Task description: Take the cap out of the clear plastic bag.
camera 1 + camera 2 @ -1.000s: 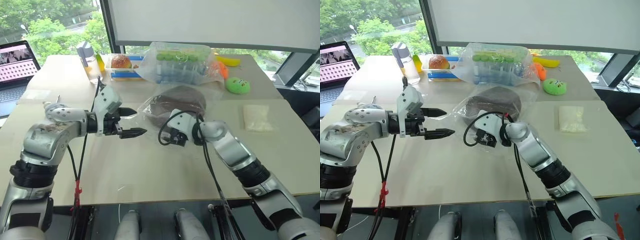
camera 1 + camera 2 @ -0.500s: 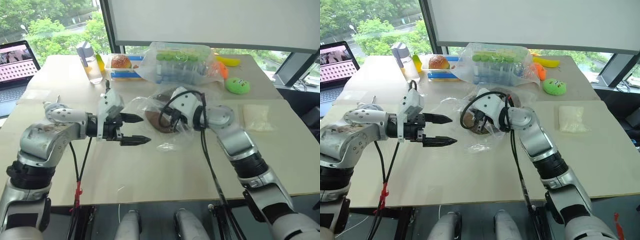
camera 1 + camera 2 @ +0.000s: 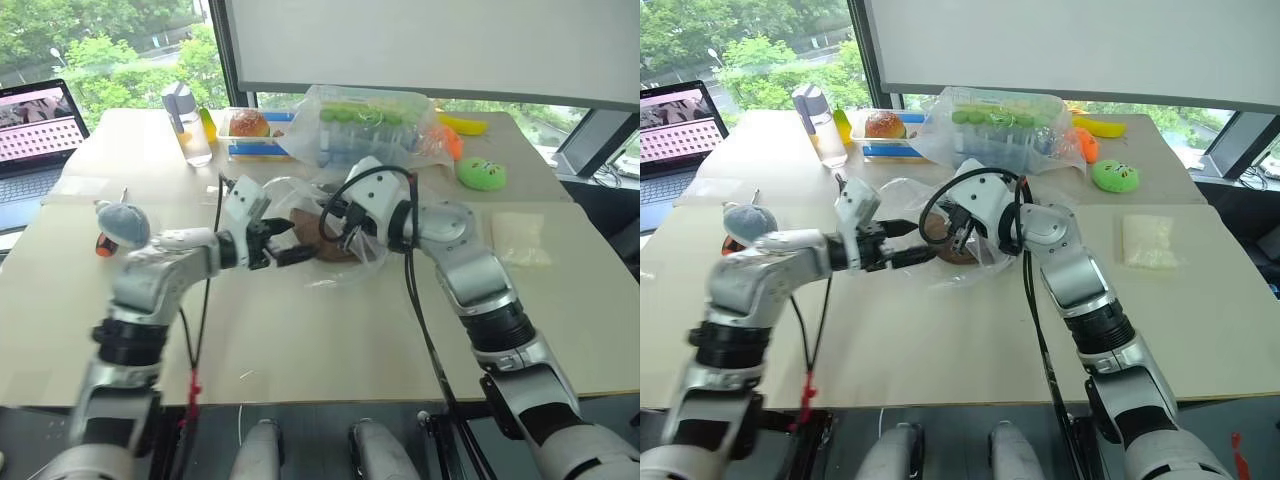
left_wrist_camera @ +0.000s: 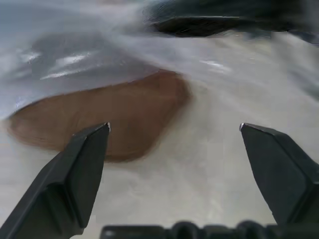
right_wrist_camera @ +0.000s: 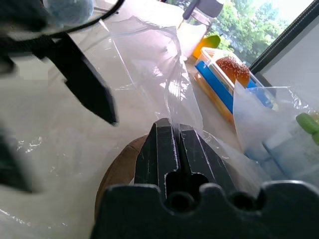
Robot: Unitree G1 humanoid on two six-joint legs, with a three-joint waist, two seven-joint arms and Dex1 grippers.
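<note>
From the head, the thin crinkly clear plastic bag point(image 3: 330, 225) is seen lifted off the beige table point(image 3: 300, 340) by the right gripper point(image 3: 345, 215), the soft dark-brown fabric cap point(image 3: 315, 235) inside. At the left wrist, the left gripper point(image 4: 174, 129) is spread wide before the cap. At the right wrist, bag film is pinched between closed fingers point(image 5: 159, 149).

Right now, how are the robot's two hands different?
The right gripper has its fingers pressed shut, pinching a fold of the clear plastic bag and holding it up off the table. The left gripper has its fingers spread wide open and holds nothing; it points at the brown cap lying under the plastic. Both have two black fingers and meet at the same bag.
</note>
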